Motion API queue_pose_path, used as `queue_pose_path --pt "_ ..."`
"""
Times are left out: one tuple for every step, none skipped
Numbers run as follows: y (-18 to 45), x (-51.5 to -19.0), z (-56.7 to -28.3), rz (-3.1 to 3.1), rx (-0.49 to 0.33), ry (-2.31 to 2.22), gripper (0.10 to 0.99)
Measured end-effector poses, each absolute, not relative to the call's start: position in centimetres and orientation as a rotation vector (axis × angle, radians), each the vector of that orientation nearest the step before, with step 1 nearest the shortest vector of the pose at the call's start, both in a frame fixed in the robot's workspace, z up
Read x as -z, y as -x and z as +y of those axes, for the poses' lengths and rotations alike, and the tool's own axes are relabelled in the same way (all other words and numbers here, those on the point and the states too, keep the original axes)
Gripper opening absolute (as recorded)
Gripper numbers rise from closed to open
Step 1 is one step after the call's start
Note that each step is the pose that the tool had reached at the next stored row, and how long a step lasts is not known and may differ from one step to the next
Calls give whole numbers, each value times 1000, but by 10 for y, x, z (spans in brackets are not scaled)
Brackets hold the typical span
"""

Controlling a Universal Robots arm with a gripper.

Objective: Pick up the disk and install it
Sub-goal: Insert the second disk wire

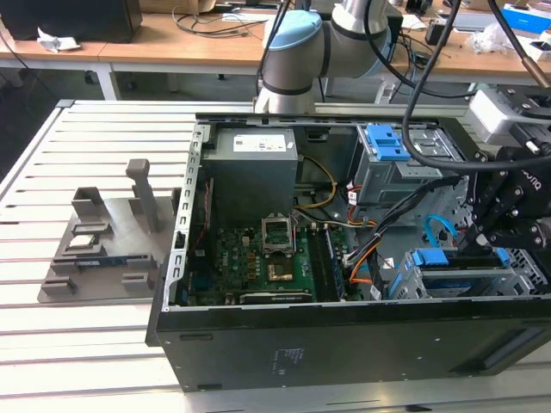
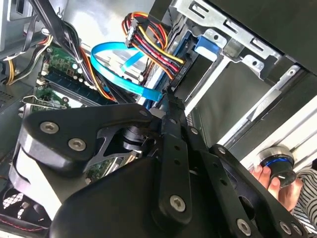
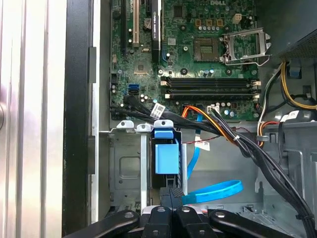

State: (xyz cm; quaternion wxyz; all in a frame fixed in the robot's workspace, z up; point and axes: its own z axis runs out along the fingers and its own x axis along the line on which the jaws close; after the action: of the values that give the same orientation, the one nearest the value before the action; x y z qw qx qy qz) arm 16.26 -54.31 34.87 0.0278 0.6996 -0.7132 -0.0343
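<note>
- The slatted metal table (image 1: pixel 52 344) carries the open computer case (image 1: pixel 344 344), which lies on its side with the panel off so the arm can reach in from above.
- A grey parts holder (image 1: pixel 103 249) sits on the table just beside the case's edge at the exterior view's left, apart from the work.
- The motherboard (image 3: pixel 198 59) covers the case floor; its processor socket is open and plays no part here.
- The drive cage (image 1: pixel 469 280) sits in the case's corner at the exterior view's right.
- The disk (image 3: pixel 167 158) stands on edge in that cage, its blue rail (image 1: pixel 443 258) along the cage's top edge. It looks largely slid in, though I cannot tell whether it is fully seated.
- The gripper (image 3: pixel 171 194) is at the disk's outer end, its tips closed together with no gap. I judge it is pressing the disk, not clamping it.
- A loose blue ribbon cable (image 3: pixel 218 191) curls beside the cage, near the tips.
</note>
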Motion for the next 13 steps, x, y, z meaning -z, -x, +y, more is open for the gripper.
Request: queue_pose_path --pt "-163 -349 -543 -2202 106 -2160 106" --pt "-164 -348 -543 -2202 106 -2160 106" --pt "-164 -348 -543 -2202 106 -2160 106" --pt "-165 -347 -543 -2202 106 -2159 106" --pt "-165 -347 -542 -2202 106 -2159 106" --pt "-165 -346 -542 -2203 106 -2159 106" --pt "-165 -346 -541 -2203 106 -2159 106" --pt "-165 -346 -540 -2203 106 -2159 106" --pt "-165 -345 -539 -2204 109 -2159 106" --pt "-165 -346 -538 -2203 106 -2159 106" --pt "-165 -346 -538 -2203 106 -2158 106" --pt "-165 -345 -538 -2203 106 -2158 106" --pt "-165 -345 -538 -2203 106 -2158 106"
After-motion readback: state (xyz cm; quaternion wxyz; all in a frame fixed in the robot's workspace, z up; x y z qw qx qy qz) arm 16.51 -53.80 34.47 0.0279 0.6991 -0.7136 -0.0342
